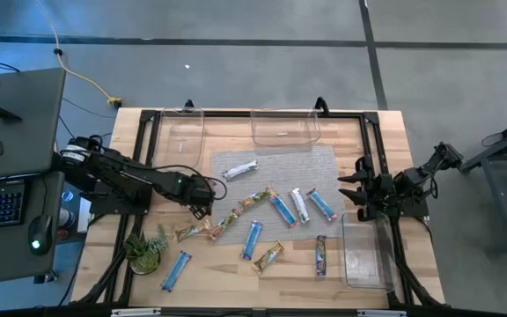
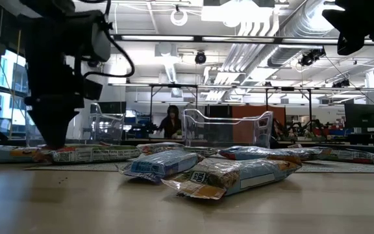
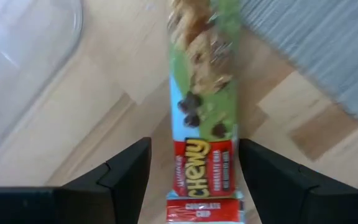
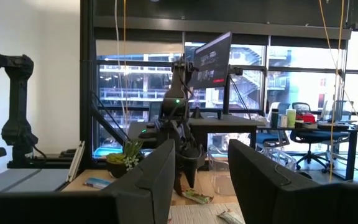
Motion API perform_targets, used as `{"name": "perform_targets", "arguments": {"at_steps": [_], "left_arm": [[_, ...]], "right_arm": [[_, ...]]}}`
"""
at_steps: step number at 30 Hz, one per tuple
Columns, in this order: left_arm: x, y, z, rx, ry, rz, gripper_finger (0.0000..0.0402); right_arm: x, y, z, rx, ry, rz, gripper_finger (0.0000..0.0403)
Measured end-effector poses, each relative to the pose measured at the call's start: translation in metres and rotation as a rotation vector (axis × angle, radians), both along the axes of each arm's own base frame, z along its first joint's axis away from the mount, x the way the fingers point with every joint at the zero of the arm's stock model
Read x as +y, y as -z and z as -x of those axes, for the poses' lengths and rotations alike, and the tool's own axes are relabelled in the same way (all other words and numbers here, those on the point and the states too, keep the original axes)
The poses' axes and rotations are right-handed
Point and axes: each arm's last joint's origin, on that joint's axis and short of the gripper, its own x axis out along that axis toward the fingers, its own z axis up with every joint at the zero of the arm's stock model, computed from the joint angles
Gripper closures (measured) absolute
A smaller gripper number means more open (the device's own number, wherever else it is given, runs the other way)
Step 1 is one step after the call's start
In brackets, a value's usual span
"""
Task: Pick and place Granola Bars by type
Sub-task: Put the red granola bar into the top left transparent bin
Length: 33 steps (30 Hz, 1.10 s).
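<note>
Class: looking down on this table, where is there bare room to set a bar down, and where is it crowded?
Bare wood lies between the left clear bin and the grey mat, and along the front edge right of the blue bar. Crowded: the granola bars across the mat's front.

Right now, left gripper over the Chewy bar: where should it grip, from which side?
Across the narrow width, mid-length, straight down from above. The Chewy bar lies flat on the table, long and thin, and the open left gripper already straddles it with a finger on each long edge. An end-on grip would only catch the crimped wrapper seam.
</note>
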Motion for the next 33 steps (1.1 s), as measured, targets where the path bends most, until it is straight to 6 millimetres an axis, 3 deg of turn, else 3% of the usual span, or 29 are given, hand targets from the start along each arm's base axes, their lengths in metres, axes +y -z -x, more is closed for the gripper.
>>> {"name": "perform_targets", "arguments": {"at_steps": [7, 13, 17, 25, 33], "left_arm": [[0.0, 0.016, 0.01, -0.022, -0.045, 0.063, 0.0174], [0.0, 0.014, 0.009, -0.038, -0.033, 0.068, 0.0241], [-0.001, 0.003, 0.004, -0.045, 0.002, 0.083, 0.0286], [-0.002, -0.048, -0.005, 0.012, 0.084, 0.033, 0.0309], [0.005, -0.132, -0.002, 0.089, 0.086, -0.209, 0.031]], "right_arm": [[0.0, 0.0, 0.0, 0.0, 0.0, -0.001, 0.0269], [0.0, 0.0, 0.0, 0.0, 0.0, -0.001, 0.0269], [0.0, 0.0, 0.0, 0.0, -0.001, -0.001, 0.0269], [0.0, 0.0, 0.0, 0.002, 0.0, 0.001, 0.0269], [0.0, 0.001, 0.0, 0.009, 0.0, 0.006, 0.0269]]}}
